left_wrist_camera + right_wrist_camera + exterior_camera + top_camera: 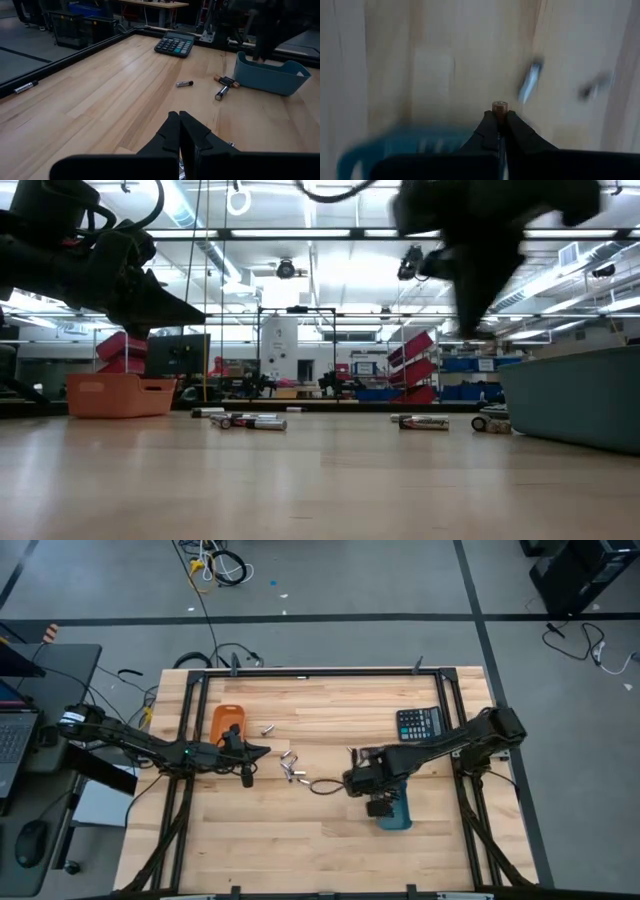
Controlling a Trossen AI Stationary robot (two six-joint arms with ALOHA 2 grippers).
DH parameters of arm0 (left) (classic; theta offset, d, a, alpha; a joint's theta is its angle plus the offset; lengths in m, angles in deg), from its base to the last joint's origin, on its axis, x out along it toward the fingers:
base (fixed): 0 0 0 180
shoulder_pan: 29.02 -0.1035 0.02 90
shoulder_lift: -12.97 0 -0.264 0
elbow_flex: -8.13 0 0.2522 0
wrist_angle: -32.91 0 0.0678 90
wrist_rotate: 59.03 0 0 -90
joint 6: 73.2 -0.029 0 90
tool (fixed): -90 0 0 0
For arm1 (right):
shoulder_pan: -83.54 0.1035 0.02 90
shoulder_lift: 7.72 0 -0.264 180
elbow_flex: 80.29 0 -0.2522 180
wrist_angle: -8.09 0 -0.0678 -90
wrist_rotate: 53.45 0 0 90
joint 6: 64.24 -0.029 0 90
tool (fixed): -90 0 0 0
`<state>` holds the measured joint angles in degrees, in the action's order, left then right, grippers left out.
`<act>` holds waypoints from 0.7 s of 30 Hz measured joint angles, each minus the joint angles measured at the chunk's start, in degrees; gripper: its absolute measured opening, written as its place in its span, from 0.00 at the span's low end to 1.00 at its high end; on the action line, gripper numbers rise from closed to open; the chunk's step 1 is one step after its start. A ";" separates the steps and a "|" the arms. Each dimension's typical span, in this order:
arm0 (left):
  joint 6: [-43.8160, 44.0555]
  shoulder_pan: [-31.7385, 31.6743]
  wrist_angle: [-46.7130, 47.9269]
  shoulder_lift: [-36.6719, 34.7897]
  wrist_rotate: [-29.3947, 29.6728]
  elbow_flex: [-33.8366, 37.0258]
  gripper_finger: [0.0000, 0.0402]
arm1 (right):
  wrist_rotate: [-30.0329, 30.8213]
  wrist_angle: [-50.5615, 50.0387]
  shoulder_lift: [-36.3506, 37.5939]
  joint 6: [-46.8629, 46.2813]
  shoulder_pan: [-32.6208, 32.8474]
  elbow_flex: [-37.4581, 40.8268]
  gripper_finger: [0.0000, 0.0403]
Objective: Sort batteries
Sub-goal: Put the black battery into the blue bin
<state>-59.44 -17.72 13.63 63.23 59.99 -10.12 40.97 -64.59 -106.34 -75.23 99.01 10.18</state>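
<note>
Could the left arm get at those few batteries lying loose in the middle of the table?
Probably yes: the left end effector hangs just beside the loose batteries, nothing between them, though its fingers are shut.

2 arms, 2 grippers: left gripper (262,749), right gripper (352,780). 2 trays: 1 orange tray (225,722), 1 blue tray (395,815). 1 calculator (420,724). Loose batteries (290,767) on the table (300,840): approx. 6 countable from above, some too small to separate. 1 more battery (499,107) sits between the right gripper's fingers.
</note>
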 joint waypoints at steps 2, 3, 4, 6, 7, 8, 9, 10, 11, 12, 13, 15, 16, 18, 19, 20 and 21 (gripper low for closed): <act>0.00 -0.01 -0.02 0.00 0.00 0.00 0.00 | -0.41 -5.54 1.87 -3.12 0.95 0.02 0.01; 0.00 -0.01 -0.02 0.00 0.00 0.00 0.00 | -0.41 -6.79 2.83 -4.10 1.53 0.26 0.01; -0.05 0.01 -0.02 0.00 0.00 0.00 0.00 | -0.79 -6.73 3.86 -4.68 2.02 0.98 0.01; -0.15 0.01 -0.02 0.00 0.00 0.00 0.00 | -1.41 -4.65 5.55 -5.84 2.93 3.23 0.01; -0.17 -0.01 -0.02 0.00 0.00 0.00 0.00 | -1.57 -3.61 6.25 -6.70 3.30 4.55 0.01; -0.17 0.01 -0.02 0.00 0.00 0.00 0.00 | -1.71 -3.01 6.92 -7.62 3.62 5.77 0.01; -0.17 0.00 -0.02 0.00 0.00 0.00 0.00 | -1.85 -2.57 7.71 -8.52 3.86 7.13 0.01; -0.17 -0.01 -0.02 0.00 0.00 0.00 0.00 | -1.81 -2.29 8.41 -9.23 4.04 8.57 0.01; -0.17 -0.01 -0.02 0.00 0.00 0.00 0.00 | -1.79 -1.88 9.00 -10.00 4.25 10.10 0.01; -0.17 0.01 -0.02 0.00 0.00 0.00 0.00 | -1.65 -0.90 9.54 -10.76 4.34 11.68 0.02; -0.17 0.01 -0.02 0.00 0.00 0.00 0.00 | -1.44 0.47 10.02 -11.65 4.47 13.27 0.02; -0.17 0.01 -0.02 0.00 0.00 0.00 0.00 | -1.26 3.14 10.89 -13.72 4.58 15.91 0.03; -0.17 -0.01 -0.02 0.00 0.00 0.00 0.00 | -1.26 4.12 11.24 -14.67 4.60 17.01 0.05; -0.17 0.01 -0.02 0.00 0.00 0.00 0.00 | -1.30 4.98 11.64 -16.19 4.57 18.67 0.07; -0.17 0.00 -0.02 0.00 -0.01 0.00 0.00 | -1.35 5.02 11.82 -16.73 4.56 19.22 0.09; -0.17 0.00 -0.02 0.00 0.00 0.00 0.00 | -1.35 5.07 12.11 -17.44 4.56 19.60 0.10; -0.19 0.00 -0.01 0.00 0.00 0.00 0.00 | -1.35 5.08 12.43 -17.94 4.55 19.76 0.12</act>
<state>-59.63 -17.72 13.62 63.23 59.99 -10.12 39.62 -59.51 -93.91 -93.18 103.56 29.95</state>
